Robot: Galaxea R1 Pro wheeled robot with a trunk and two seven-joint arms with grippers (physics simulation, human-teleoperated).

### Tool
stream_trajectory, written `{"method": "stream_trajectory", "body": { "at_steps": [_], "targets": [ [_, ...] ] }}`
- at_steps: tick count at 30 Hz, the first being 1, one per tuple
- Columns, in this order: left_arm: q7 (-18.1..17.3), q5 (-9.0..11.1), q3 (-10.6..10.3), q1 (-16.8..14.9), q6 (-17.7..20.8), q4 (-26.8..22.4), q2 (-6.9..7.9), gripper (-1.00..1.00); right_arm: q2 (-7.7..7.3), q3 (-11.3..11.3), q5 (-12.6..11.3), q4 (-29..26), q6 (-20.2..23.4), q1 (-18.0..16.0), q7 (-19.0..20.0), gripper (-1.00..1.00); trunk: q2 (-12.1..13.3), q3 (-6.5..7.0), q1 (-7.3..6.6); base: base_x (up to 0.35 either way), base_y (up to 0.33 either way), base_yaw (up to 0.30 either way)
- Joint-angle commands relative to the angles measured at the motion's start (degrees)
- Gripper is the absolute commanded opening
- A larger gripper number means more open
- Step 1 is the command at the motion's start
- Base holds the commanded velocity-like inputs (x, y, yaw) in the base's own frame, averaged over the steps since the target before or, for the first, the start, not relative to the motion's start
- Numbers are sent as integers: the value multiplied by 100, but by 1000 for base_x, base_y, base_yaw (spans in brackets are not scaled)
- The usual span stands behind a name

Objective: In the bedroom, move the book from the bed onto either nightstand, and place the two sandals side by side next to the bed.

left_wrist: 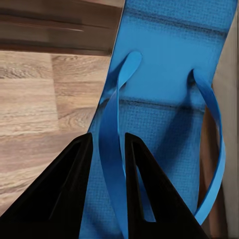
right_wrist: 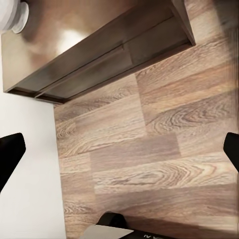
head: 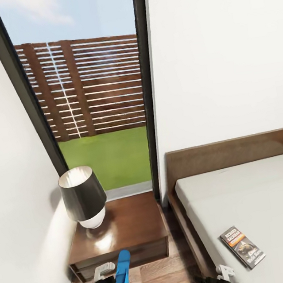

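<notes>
Head view: left gripper (head: 109, 270) holds a blue sandal (head: 121, 273) in front of the nightstand (head: 126, 228), which sits between the wall and the bed (head: 247, 199) and carries a lamp (head: 82, 196). Book (head: 242, 247) lies on the mattress near its edge. Right gripper (head: 225, 272) sits low by the bed frame, state unclear here.
Left wrist view: fingers (left_wrist: 74, 184) clamped on the sandal's strap (left_wrist: 112, 149), wood floor (left_wrist: 40, 99) behind.
Right wrist view: fingertips (right_wrist: 10, 154) spread wide, nothing between, above floor (right_wrist: 149, 149) beside the nightstand (right_wrist: 99, 59)
</notes>
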Motion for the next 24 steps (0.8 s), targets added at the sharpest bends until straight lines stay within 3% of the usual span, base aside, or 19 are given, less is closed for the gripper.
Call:
{"method": "stream_trajectory", "body": {
  "at_steps": [1, 8, 19, 24],
  "targets": [
    [-2, -26, 43, -1, 46, -12, 0, -100, -3, 38, -59, -2, 26, -5, 10, 100, -7, -8, 1, 0, 0, -280],
    [-8, -23, 43, -1, 46, -12, 1, -100, -7, 38, -59, -3, 26, -5, 10, 100, -7, -8, 1, 0, 25, -114],
    [-4, -24, 43, -1, 46, -12, 1, -100, -8, 38, -59, -2, 28, -5, 10, 100, -7, -8, 1, 0, 239, -8],
    [-5, -23, 43, -1, 46, -12, 1, -100, -6, 38, -59, -2, 34, -5, 10, 100, -7, -8, 1, 0, 90, -191]
  ]
}}
